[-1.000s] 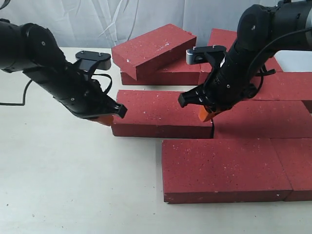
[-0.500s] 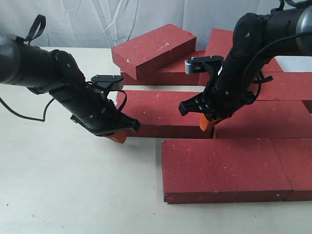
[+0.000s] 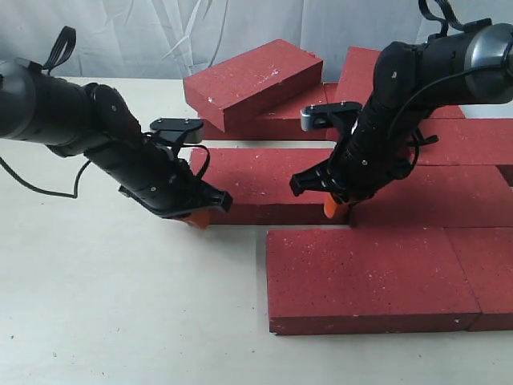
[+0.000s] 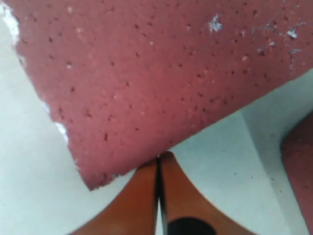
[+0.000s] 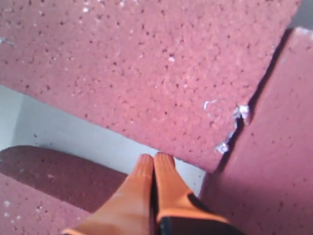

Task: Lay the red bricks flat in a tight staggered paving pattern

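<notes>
Red bricks (image 3: 473, 140): about eight lie on the desk (image 3: 104, 305), all dark red with small white chips.
Done so far: the front brick (image 3: 369, 277) and its neighbour (image 3: 490, 273) lie flat, side by side and touching. Another flat brick (image 3: 437, 196) sits tight behind them on the right.
Brick in hand: the middle brick (image 3: 260, 183) lies flat just behind the front row, set off to the left, so the joints do not line up.
Gaps: a thin strip of desk shows between the middle brick (image 5: 146, 73) and the front brick. A dark crack shows at its right end too. It is not tight yet.
Left claw (image 3: 197, 218): fingers pressed together, holding nothing, tip touching the near left corner of the middle brick (image 4: 161, 73).
Right claw (image 3: 332, 210): fingers pressed together, holding nothing, tip down in the gap by the near right corner.
Left to do: I think the middle brick needs a nudge to close the gaps. The top brick (image 3: 252, 79) lies tilted on another one (image 3: 276, 127), and more wait at the back right (image 3: 373, 64). About half looks done.
In the way: the front brick leaves the right claw little room. The heap sits near behind the middle brick.
Around: a white cloth (image 3: 160, 32) hangs behind the desk.
</notes>
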`<state>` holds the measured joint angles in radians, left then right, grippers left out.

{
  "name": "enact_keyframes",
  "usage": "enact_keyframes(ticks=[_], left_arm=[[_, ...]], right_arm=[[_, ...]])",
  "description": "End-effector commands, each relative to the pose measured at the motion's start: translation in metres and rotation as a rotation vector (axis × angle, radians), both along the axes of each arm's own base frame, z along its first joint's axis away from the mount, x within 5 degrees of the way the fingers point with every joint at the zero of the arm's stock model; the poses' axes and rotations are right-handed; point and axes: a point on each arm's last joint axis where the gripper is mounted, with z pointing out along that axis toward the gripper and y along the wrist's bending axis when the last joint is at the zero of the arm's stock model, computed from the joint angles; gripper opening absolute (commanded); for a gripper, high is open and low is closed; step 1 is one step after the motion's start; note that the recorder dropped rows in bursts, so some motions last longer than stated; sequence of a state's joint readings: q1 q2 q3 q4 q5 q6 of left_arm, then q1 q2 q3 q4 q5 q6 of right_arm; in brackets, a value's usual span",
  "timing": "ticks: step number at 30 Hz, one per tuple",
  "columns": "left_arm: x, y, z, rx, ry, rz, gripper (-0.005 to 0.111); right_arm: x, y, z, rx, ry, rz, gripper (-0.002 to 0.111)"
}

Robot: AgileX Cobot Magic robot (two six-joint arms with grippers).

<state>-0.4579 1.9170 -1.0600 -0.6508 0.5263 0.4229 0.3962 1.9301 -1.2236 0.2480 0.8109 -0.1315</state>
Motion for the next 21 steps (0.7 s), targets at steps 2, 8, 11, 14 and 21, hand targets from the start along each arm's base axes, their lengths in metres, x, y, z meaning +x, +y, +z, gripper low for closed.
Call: enact_keyframes(ticks=[2, 8, 11, 14, 21], left_arm=[[0.006, -0.001, -0.006, 0.003, -0.05, 0.042, 0.0], [0.013, 0.0, -0.01, 0.013, -0.101, 0.073, 0.0], [0.015, 0.001, -0.012, 0.016, -0.113, 0.085, 0.0], [0.016, 0.0, -0.017, 0.015, -0.109, 0.103, 0.0], [0.022, -0.003, -0.022, 0.012, -0.107, 0.108, 0.0]], right_arm=[[0.005, 0.002, 0.0, 0.017, -0.059, -0.025, -0.001], [0.01, 0.002, 0.001, 0.03, -0.108, -0.052, -0.001], [0.013, 0.002, 0.001, 0.029, -0.135, -0.074, -0.001], [0.015, 0.001, -0.002, 0.02, -0.144, -0.086, -0.001], [0.02, 0.003, -0.014, 0.025, -0.15, -0.118, -0.001]])
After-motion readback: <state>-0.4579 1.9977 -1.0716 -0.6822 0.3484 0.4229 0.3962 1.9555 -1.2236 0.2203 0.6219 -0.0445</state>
